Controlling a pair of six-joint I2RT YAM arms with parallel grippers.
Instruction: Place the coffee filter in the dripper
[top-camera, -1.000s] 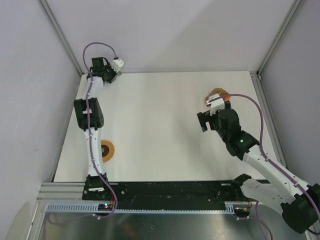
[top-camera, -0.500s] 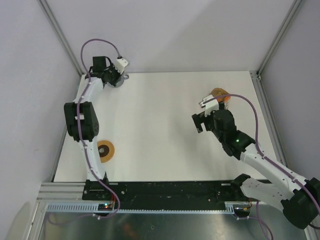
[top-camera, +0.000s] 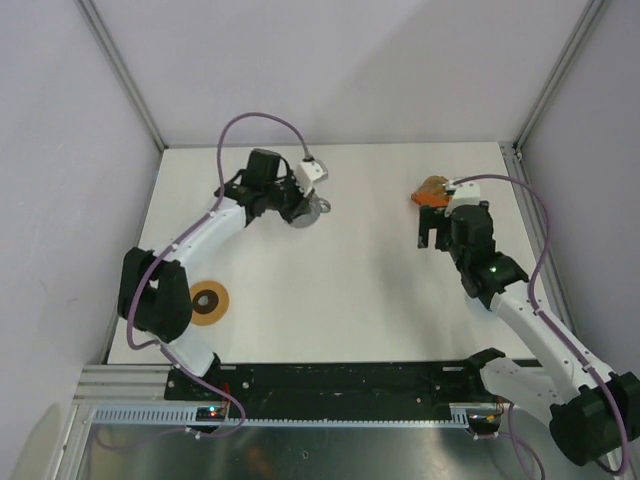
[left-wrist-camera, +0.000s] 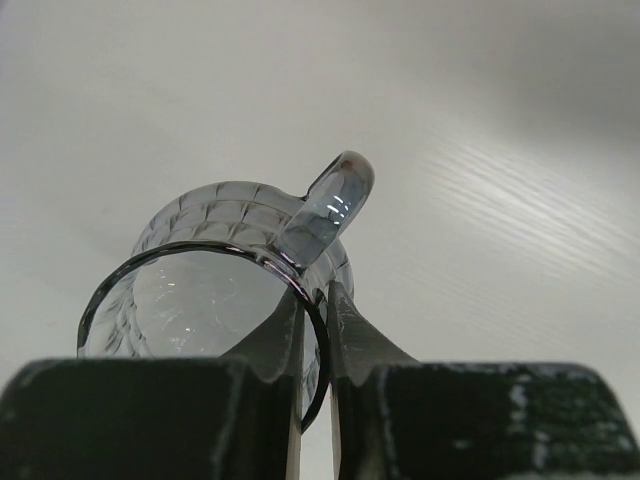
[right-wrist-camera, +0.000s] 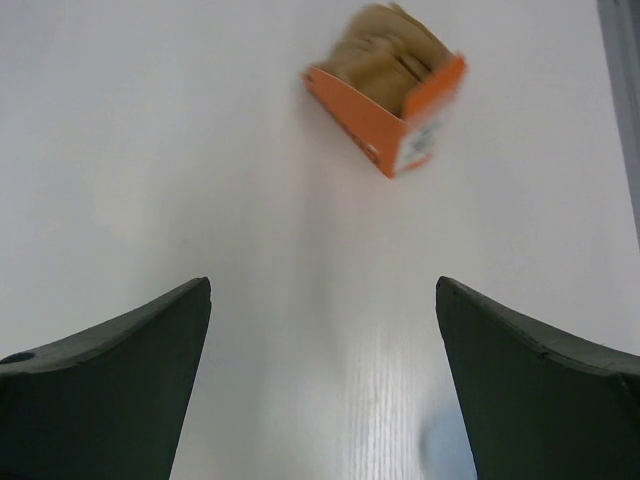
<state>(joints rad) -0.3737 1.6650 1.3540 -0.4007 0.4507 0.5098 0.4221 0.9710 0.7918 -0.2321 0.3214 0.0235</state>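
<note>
White worktop (top-camera: 330, 310) lay between pale walls, with two arms out over it, one tool clamped and one spread wide.

Left arm (top-camera: 215, 228) bent across toward 11 o'clock of the worktop's middle. The left tool (left-wrist-camera: 315, 300) had its fingers pinched onto the thin rim of the dripper (top-camera: 308, 212), a translucent blue-grey ribbed cup. Its handle (left-wrist-camera: 325, 205) pointed up in the wrist view, and whether it touched the worktop could not be told. Right arm (top-camera: 520, 310) ran up the 4 o'clock side. The right tool (right-wrist-camera: 322, 285) held its fingers wide apart over bare worktop, facing the orange box of brown filters (right-wrist-camera: 395, 125) at 2 o'clock, near but not touching. At 8 o'clock a flat orange ring (top-camera: 210, 302) with a dark centre lay beside the left arm.
</note>
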